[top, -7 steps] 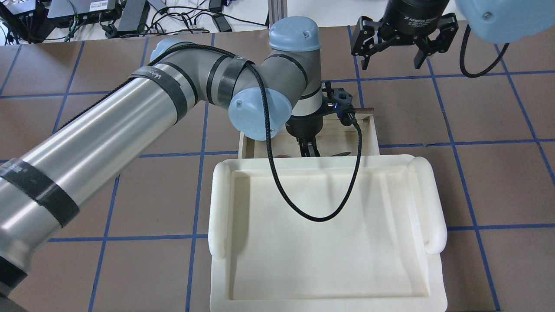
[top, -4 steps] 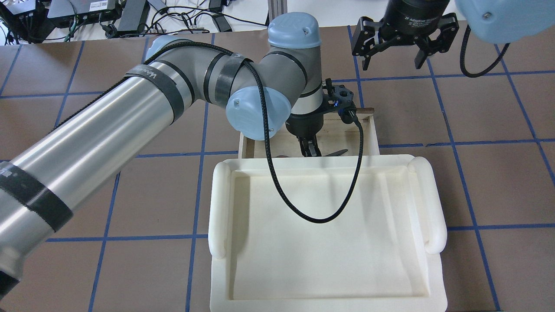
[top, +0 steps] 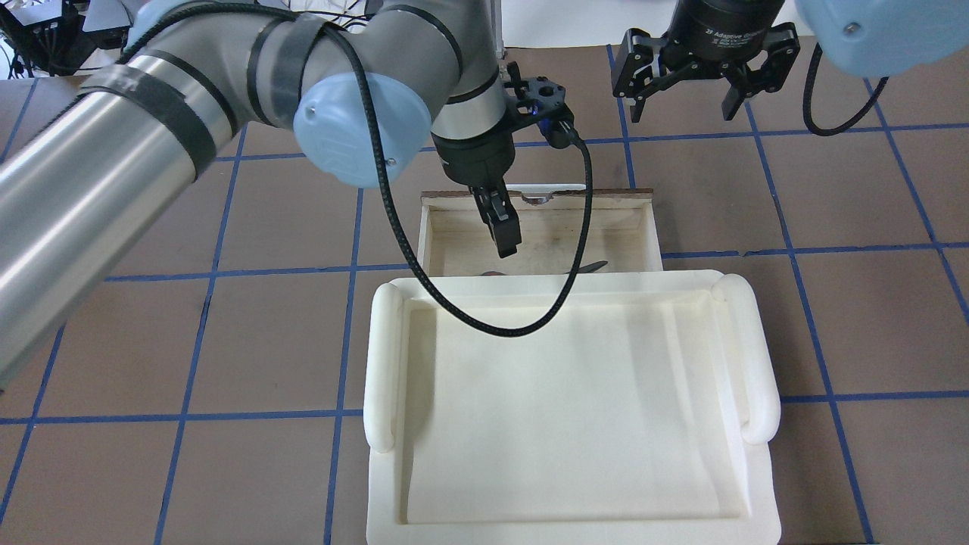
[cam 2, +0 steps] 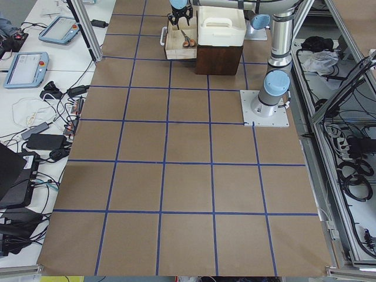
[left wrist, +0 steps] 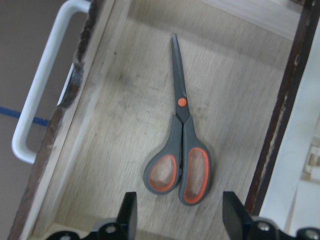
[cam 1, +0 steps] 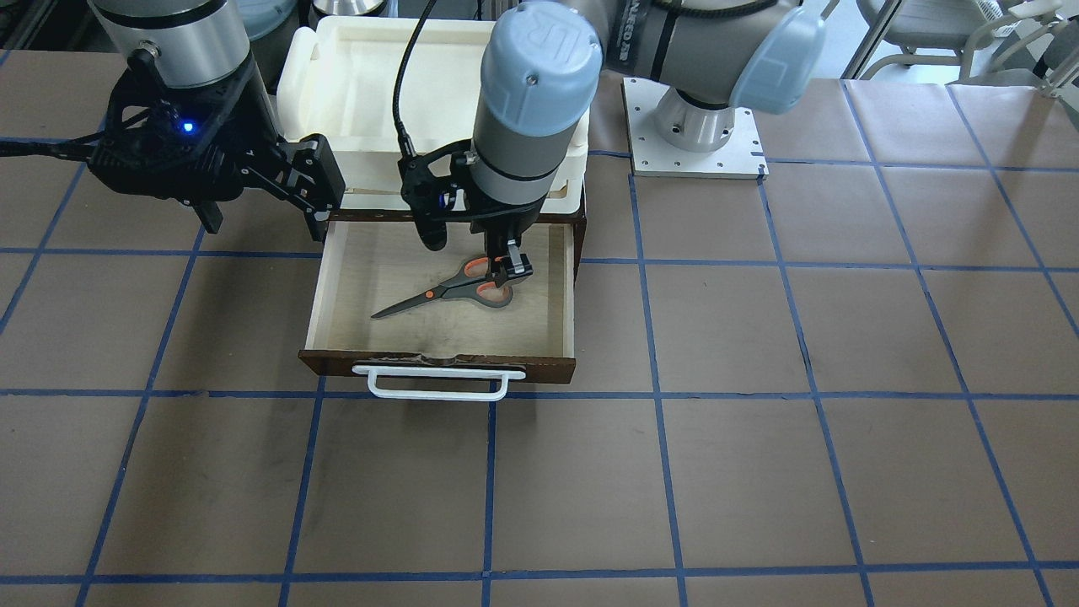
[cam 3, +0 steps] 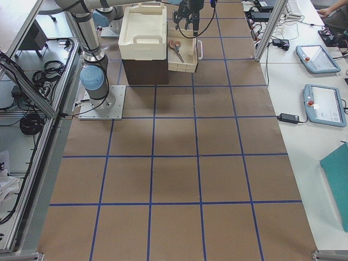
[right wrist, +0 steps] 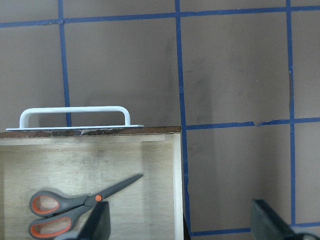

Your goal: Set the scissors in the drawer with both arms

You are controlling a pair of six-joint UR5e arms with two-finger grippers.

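Now scissors [cam 1: 455, 289] lie flat in the drawer [cam 1: 337, 364]; left and right jaws open, empty.

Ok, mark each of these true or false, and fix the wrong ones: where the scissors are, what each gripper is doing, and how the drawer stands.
1. The scissors lie flat on the floor of the drawer. True.
2. The left gripper is shut on the scissors. False: its fingers stand apart over the handles and hold nothing.
3. The right gripper is open and holds nothing. True.
4. The drawer is pushed shut. False: it is pulled out, with its pale inside in full view.
5. The scissors' blades are spread wide. False: they are closed together.
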